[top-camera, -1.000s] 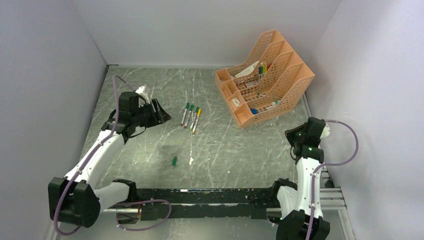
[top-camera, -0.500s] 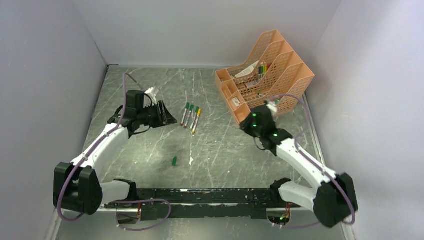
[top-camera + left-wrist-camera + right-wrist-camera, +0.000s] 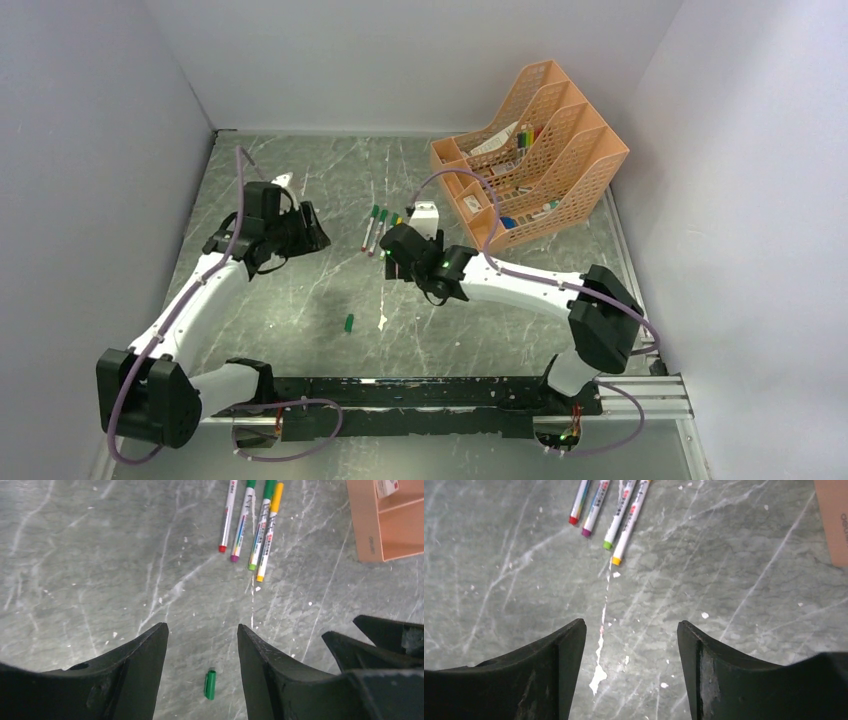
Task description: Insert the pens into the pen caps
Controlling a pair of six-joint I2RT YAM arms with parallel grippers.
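Several white pens (image 3: 381,233) lie side by side in the middle of the table, their coloured tips toward me; they also show as pens (image 3: 250,525) and pens (image 3: 616,515). One loose green pen cap (image 3: 349,322) lies nearer the front, seen as the cap (image 3: 210,685) on the table below the left fingers. My left gripper (image 3: 312,232) is to the left of the pens, and its jaws (image 3: 201,626) are open and empty. My right gripper (image 3: 392,245) hovers just near of the pens, open (image 3: 631,622), holding nothing.
An orange mesh file rack (image 3: 530,150) with markers and papers stands at the back right; its corner (image 3: 385,525) shows in the left wrist view. A small white scrap (image 3: 383,322) lies right of the cap. Grey walls close in on three sides.
The right arm swung from the far right to the table's middle, by the pens, and its jaws opened. The left gripper reached toward the pens, then drew back a little.
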